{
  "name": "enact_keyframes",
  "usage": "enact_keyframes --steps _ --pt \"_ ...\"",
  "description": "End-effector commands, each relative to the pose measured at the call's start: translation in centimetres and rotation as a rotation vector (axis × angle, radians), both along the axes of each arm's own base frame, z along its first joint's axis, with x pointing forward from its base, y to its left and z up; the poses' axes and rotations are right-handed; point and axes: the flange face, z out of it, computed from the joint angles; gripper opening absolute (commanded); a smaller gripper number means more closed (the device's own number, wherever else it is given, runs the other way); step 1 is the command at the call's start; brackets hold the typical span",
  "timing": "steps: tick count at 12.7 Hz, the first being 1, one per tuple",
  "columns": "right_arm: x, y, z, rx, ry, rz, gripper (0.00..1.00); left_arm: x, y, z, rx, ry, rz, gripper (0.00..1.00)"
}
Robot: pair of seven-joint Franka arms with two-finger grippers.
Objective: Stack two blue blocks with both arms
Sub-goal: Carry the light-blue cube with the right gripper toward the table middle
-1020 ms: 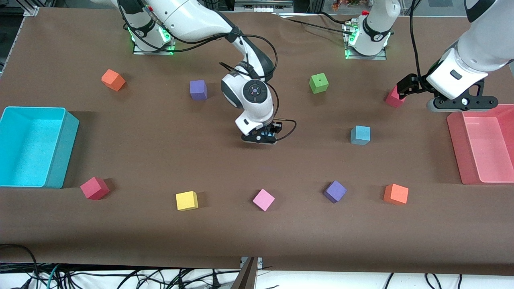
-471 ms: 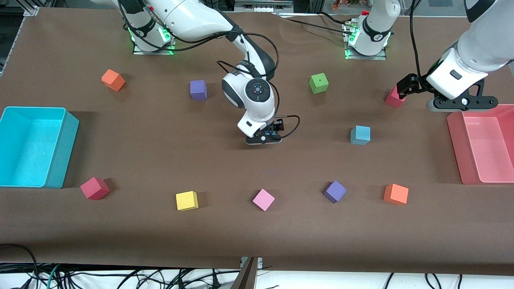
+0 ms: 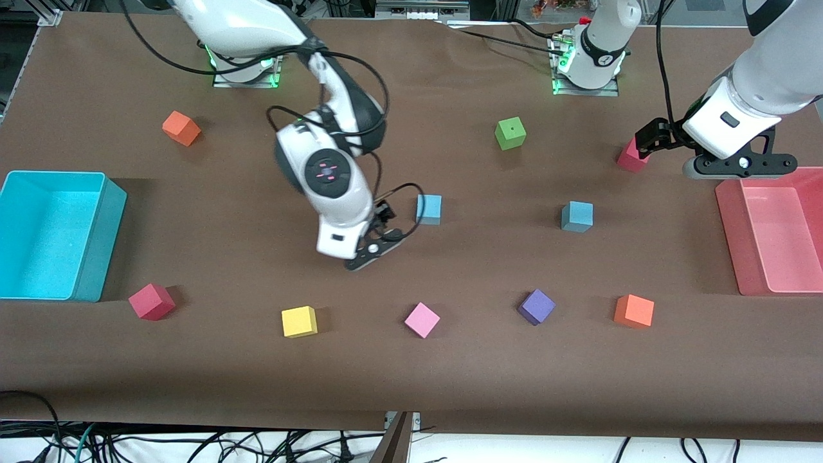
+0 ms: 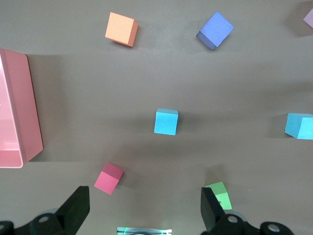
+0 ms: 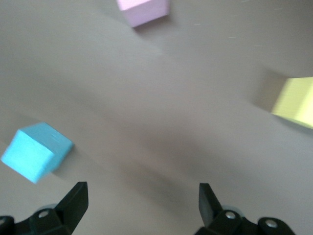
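Note:
One blue block [image 3: 429, 209] rests on the brown table near the middle, and it also shows in the right wrist view [image 5: 35, 151] and the left wrist view [image 4: 299, 126]. The second blue block [image 3: 577, 216] sits toward the left arm's end and lies mid-frame in the left wrist view [image 4: 166, 121]. My right gripper [image 3: 378, 233] is open and empty, raised over bare table beside the first block [image 5: 142, 200]. My left gripper [image 3: 651, 143] waits open and empty, high over a pink-red cube [image 3: 631, 157], as the left wrist view [image 4: 145, 210] shows.
A cyan bin [image 3: 96, 244] stands at the right arm's end and a pink bin [image 3: 730, 238] at the left arm's end. Red [image 3: 152, 301], yellow [image 3: 299, 321], pink [image 3: 422, 319], purple [image 3: 536, 306] and orange [image 3: 634, 310] cubes lie nearer the camera. Green [image 3: 510, 133] and orange [image 3: 180, 127] cubes lie farther.
My right gripper was down around the first blue block; it has opened, risen and swung away toward the right arm's end. The block stays on the table. The left arm has not moved.

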Motion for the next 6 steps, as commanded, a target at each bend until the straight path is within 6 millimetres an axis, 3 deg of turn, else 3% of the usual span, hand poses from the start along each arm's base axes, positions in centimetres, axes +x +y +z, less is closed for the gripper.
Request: enact_keyframes --steps 1,4,6 --pt "-1.7 0.9 2.4 0.000 0.026 0.031 1.00 -0.3 0.3 0.7 0.011 -0.001 -0.017 1.00" --pt "-2.8 3.2 5.2 0.029 -0.004 -0.090 1.00 -0.3 0.3 0.7 0.011 -0.004 -0.017 1.00" --pt "-2.5 2.7 4.6 0.014 -0.011 -0.115 1.00 -0.3 0.3 0.7 0.011 -0.001 -0.017 1.00"
